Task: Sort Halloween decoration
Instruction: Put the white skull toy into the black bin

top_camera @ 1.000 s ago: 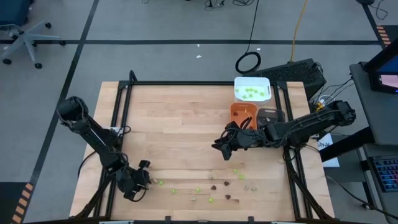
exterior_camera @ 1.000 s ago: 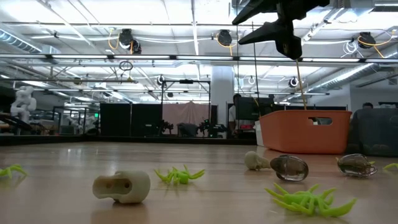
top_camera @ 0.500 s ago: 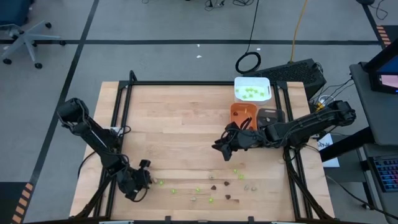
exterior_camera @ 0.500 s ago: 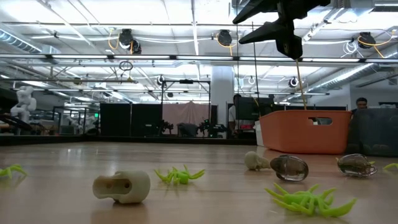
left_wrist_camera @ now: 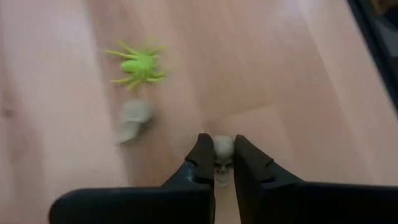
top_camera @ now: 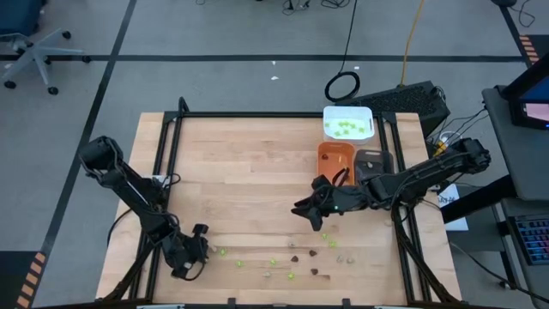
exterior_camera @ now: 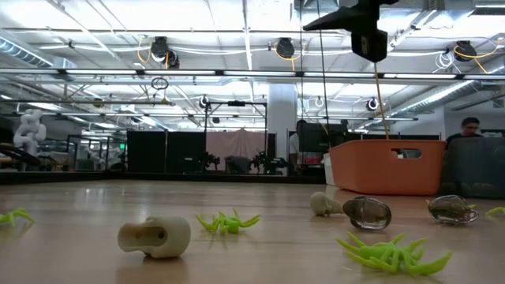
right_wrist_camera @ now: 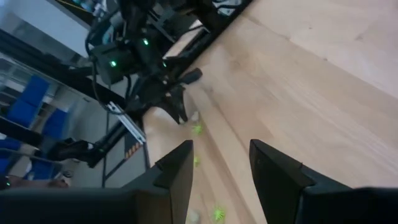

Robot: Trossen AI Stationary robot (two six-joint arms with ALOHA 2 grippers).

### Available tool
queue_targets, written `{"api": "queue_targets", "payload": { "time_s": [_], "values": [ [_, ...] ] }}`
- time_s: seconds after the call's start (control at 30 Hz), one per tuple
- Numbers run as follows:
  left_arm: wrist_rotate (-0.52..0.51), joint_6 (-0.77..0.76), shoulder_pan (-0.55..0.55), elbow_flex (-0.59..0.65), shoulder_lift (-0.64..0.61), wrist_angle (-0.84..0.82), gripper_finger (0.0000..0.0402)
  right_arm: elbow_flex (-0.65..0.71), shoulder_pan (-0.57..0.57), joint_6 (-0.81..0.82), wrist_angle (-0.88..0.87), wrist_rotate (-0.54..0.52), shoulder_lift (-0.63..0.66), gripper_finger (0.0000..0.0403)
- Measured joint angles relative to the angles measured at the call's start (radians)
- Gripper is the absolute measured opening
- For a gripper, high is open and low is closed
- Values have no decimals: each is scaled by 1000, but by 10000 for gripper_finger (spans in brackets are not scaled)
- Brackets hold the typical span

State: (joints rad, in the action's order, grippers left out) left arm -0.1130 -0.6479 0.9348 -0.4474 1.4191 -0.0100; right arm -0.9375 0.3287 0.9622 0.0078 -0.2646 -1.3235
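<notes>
1. The table's [top_camera: 257, 154] whole far-left stretch is bare wood, so you have open passage there.
2. Clutter sits in a band along the near edge: green spiders [top_camera: 273, 262], brown pieces [top_camera: 314, 272] and pale skulls [top_camera: 267, 275], loosely spaced, with gaps between most of them.
3. The left gripper [top_camera: 200, 239] is low at the band's left end, closed on a small skull [left_wrist_camera: 222, 149]; a second skull [left_wrist_camera: 135, 120] and a spider [left_wrist_camera: 140, 63] lie just ahead of it.
4. The right gripper [top_camera: 299, 210] hangs above mid-table with its fingers apart; its arm blocks the right side.
5. The orange tray [top_camera: 334, 160], white tray [top_camera: 347, 123] and grey tray [top_camera: 374, 160] crowd the far-right corner.
6. Clearance under the right gripper looks ample in the low view, probably.
</notes>
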Motion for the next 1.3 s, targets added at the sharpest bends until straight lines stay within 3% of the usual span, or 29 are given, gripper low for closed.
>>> {"api": "queue_targets", "payload": {
  "time_s": [0.13,0.23,0.5,0.77,0.97,1.1,1.3],
  "values": [
    [81,-30,4,-46,-30,-33,17,0,13,-71,71,-1,0,136],
    [88,-82,3,-100,-86,-80,17,0,19,-135,132,-2,0,120],
    [19,-106,-24,-228,-268,-266,17,0,34,-308,293,-1,0,78],
    [-77,-105,-122,-299,-411,-267,17,-102,30,-496,203,2,0,74],
    [-117,-97,-233,-321,-455,-160,17,-271,16,-683,-19,4,0,74],
    [-129,-96,-320,-327,-458,-6,17,-381,4,-826,-174,7,0,74],
    [-132,-112,-446,-327,-453,223,17,-453,-22,-1016,-230,39,1,79]
  ]
}}
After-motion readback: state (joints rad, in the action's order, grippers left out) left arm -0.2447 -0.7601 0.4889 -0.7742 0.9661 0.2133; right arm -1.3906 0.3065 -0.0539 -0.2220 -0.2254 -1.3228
